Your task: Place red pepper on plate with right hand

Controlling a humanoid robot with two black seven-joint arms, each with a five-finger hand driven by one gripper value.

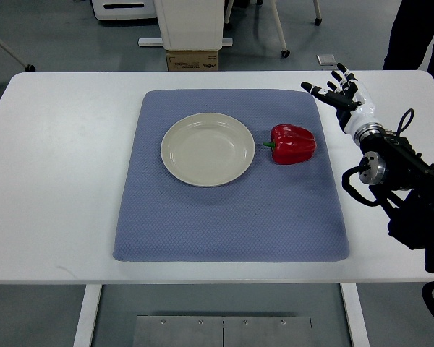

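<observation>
- The plate (207,150) sits on the upper middle of the blue mat (230,224) and holds nothing.
- The red pepper (293,143) lies on the mat just right of the plate, its green stem pointing at the plate's rim, close to it but apart.
- The right hand (340,94) hovers beyond the mat's far right corner, over bare white table (58,181), fingers spread and holding nothing; it is near the pepper, not touching it.
- The mat in front of the plate is bare down to its near edge.
- A cardboard box (193,60) stands on the floor beyond the table's far edge.
</observation>
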